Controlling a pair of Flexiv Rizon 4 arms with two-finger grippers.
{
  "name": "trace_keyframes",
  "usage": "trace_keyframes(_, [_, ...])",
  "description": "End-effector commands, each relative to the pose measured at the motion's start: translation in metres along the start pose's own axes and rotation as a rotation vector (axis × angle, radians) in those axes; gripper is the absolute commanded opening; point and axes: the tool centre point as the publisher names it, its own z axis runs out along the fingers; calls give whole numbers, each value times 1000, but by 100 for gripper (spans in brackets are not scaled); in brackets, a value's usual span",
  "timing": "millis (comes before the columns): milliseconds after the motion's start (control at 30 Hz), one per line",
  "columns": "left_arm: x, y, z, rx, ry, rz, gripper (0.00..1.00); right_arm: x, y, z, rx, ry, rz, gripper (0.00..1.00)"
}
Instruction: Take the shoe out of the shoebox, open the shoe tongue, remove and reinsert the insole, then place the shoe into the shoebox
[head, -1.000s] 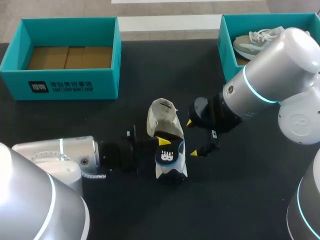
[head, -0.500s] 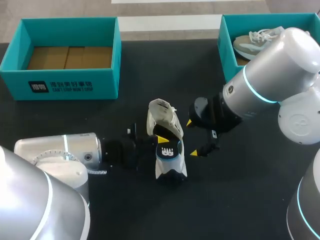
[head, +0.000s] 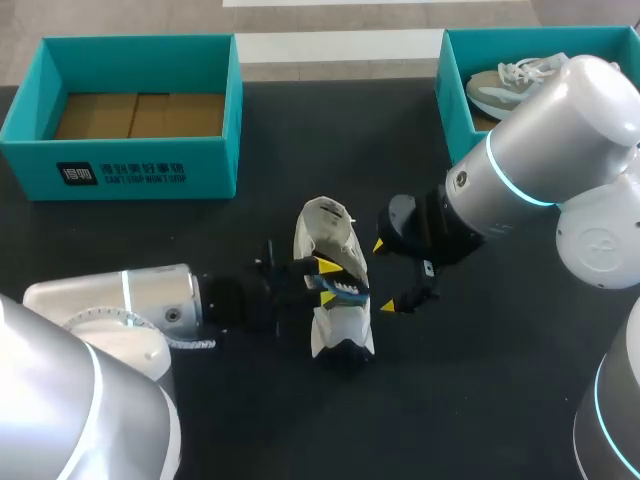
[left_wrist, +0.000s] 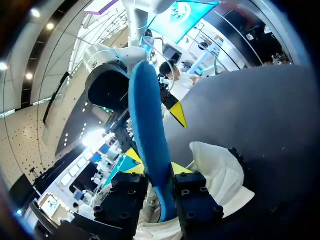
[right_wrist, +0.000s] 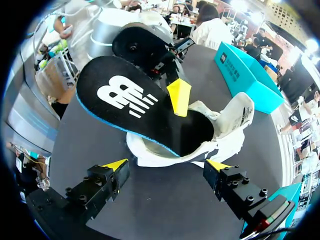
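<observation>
A white shoe (head: 328, 232) lies on the dark table at mid-table, its opening up. A black insole (head: 345, 287) with a blue underside (left_wrist: 150, 125) sticks up out of it, its toe end inside the shoe (right_wrist: 230, 125). My left gripper (head: 326, 281) comes in low from the left and is shut on the insole (right_wrist: 130, 100), one yellow fingertip (right_wrist: 179, 95) on its black face. My right gripper (head: 384, 276) stands open just right of the shoe. Its fingers (right_wrist: 116, 164) straddle nothing and touch nothing.
An empty teal shoebox (head: 140, 170) stands at the back left. A second teal box (head: 452, 90) at the back right holds another shoe (head: 510, 85), partly hidden by my right arm. Bare table lies in front of the shoe.
The insole has turned from face-up, logo showing, to nearly edge-on in the head view. Both of my left gripper's yellow tips now show, further apart. The right arm has not moved.
</observation>
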Motion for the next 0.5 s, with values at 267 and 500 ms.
trace_keyframes(267, [24, -9, -9, -15, 7, -30, 0, 1, 0, 1, 1, -3, 0, 100])
trace_keyframes(500, [26, 9, 7, -34, 15, 15, 0, 1, 0, 1, 1, -3, 0, 100])
